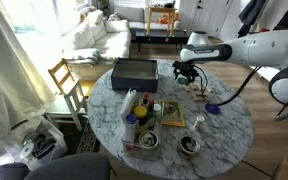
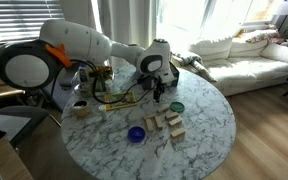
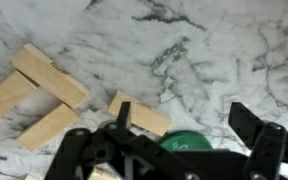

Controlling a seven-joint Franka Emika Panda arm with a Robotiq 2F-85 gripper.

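Observation:
My gripper point(image 3: 187, 118) is open and empty, with its fingers spread wide above the marble table point(image 3: 214, 50). A small green round dish point(image 3: 189, 142) lies just below the jaws, partly hidden by the gripper body. Several light wooden blocks point(image 3: 49, 75) lie beside it, one block point(image 3: 139, 113) close to the left finger. In an exterior view the gripper point(image 2: 159, 88) hovers above the table, a little behind the green dish point(image 2: 177, 106) and the wooden blocks point(image 2: 167, 123). It also shows in an exterior view point(image 1: 187, 72), near the table's far side.
A blue bowl point(image 2: 136, 133) sits near the table's front edge. A black box point(image 1: 134, 72) stands at the back of the round table. A tray with bottles and cups point(image 1: 144, 125) fills the near side. A wooden chair point(image 1: 66, 82) and a white sofa point(image 1: 94, 35) stand beyond.

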